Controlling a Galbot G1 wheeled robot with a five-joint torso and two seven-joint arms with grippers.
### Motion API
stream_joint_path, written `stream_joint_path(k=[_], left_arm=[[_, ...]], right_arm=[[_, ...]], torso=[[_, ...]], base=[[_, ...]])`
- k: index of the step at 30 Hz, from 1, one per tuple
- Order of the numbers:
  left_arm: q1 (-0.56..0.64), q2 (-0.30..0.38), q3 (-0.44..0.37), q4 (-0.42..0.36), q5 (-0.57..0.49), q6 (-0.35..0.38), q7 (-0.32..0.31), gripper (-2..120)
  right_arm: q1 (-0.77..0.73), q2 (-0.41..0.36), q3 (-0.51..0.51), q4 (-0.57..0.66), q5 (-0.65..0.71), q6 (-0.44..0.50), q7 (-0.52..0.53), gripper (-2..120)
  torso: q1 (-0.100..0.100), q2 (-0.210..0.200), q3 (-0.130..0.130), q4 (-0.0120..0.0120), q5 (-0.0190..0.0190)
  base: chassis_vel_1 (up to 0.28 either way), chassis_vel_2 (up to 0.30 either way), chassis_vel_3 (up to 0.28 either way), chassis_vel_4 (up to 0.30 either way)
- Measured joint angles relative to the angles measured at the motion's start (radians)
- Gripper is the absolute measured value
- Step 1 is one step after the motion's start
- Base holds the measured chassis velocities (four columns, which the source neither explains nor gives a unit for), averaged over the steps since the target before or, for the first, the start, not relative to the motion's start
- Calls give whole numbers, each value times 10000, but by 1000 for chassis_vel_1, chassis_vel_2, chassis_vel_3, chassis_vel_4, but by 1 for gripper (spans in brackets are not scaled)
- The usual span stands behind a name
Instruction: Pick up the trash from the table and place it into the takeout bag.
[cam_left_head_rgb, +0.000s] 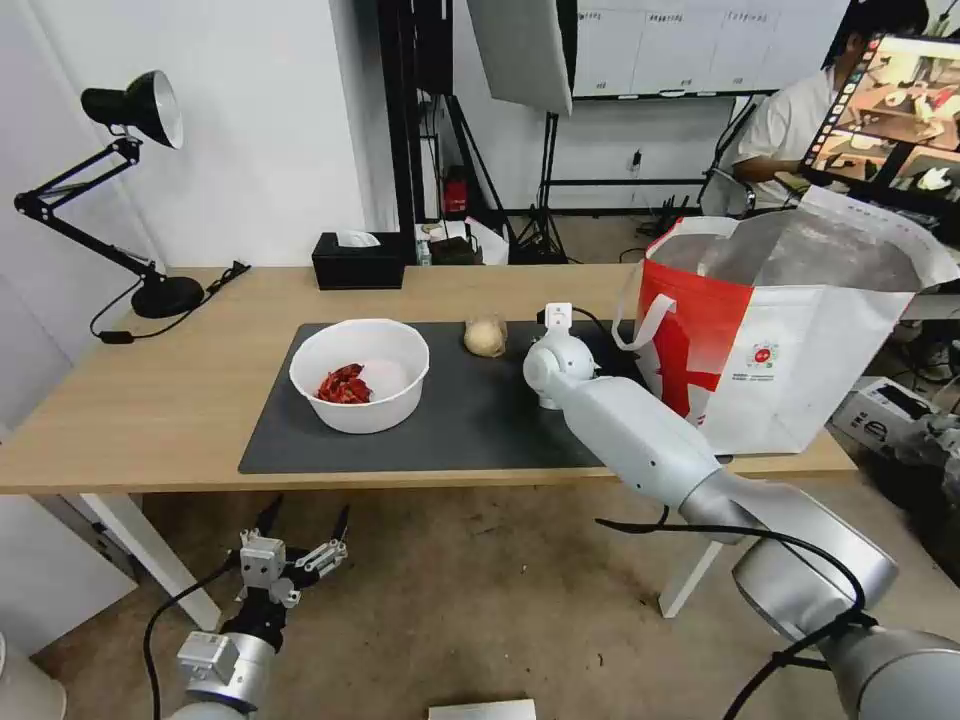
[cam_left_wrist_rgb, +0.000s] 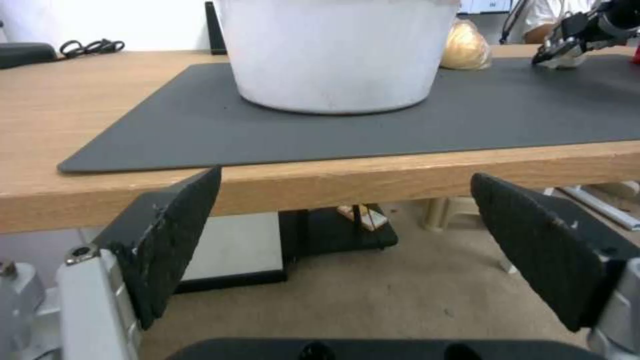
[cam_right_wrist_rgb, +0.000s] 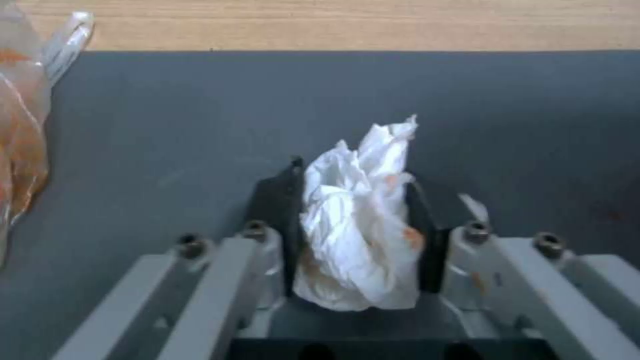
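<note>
Grey mat (cam_left_head_rgb: 470, 420) covered the table's (cam_left_head_rgb: 130, 420) middle, with bare wood at its left. Below the near edge hung the left gripper (cam_left_wrist_rgb: 347, 245), fingers wide apart and empty. Rightward stood the white bowl (cam_left_head_rgb: 360, 375), then the small plastic bag. The right gripper (cam_right_wrist_rgb: 353, 210) pinched the crumpled tissue (cam_right_wrist_rgb: 353, 225) on the mat, near the takeout bag (cam_left_head_rgb: 790, 350) at the right end.

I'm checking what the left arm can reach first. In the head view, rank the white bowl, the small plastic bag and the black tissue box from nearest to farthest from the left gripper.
From the left gripper, open below the table's near edge:
1. White bowl, on the mat just above it.
2. Small plastic bag, farther back and toward the right.
3. Black tissue box, at the table's far edge.
</note>
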Motion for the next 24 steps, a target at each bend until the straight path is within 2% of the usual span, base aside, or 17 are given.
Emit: stream_joint_path(k=[2,4,5,6,8,10,13,14,17,18,21,22,24], left_arm=[[1,5,17,-5,4,-1,0,100],[1,10,20,-8,4,-1,0,100],[1,16,23,-13,6,-1,0,100],[1,16,23,-13,6,-1,0,100],[1,26,29,-22,8,-2,0,100],[1,28,32,-28,9,-1,0,100],[3,17,32,-52,11,-4,1,100],[3,17,32,-52,11,-4,1,100],[12,-20,25,-55,20,-12,1,100],[12,-20,25,-55,20,-12,1,100],[39,-37,17,-75,27,-21,0,100],[39,-37,17,-75,27,-21,0,100],[109,-36,-25,-87,28,-24,-4,100]], right_arm=[[-136,-118,0,250,9,90,63,18],[-173,-150,3,318,6,145,66,14],[-240,-204,27,434,-25,257,65,8],[-240,-204,27,434,-25,257,65,8],[-379,-356,132,766,-150,474,20,0],[-459,-459,189,1006,-198,569,-2,0],[-804,-961,351,2143,-467,866,-4,0],[-804,-961,351,2143,-467,866,-4,0],[-1201,-1561,442,3600,-876,1171,-34,0],[-1201,-1561,442,3600,-876,1171,-34,0],[-1754,-2205,631,5092,-1847,1742,-232,0],[-1754,-2205,631,5092,-1847,1742,-232,0],[-2114,-2397,856,5718,-2720,2283,-261,0]], torso=[[0,0,0,0,0],[0,0,0,0,0],[0,0,0,1,0],[0,0,0,1,0],[0,0,0,3,0],[0,0,0,2,0],[0,-1,0,1,1],[0,-1,0,1,1],[0,0,0,1,1],[0,0,0,1,1],[0,0,-1,0,1],[0,0,-1,0,1],[-1,0,-1,-1,0]], base=[[0,0,0,0],[0,0,0,0],[0,0,0,0],[0,0,0,0],[0,0,0,0],[0,0,0,0],[0,0,0,0],[0,0,0,0],[0,0,0,0],[0,0,0,0],[0,0,0,0],[0,0,0,0],[0,0,0,0]])
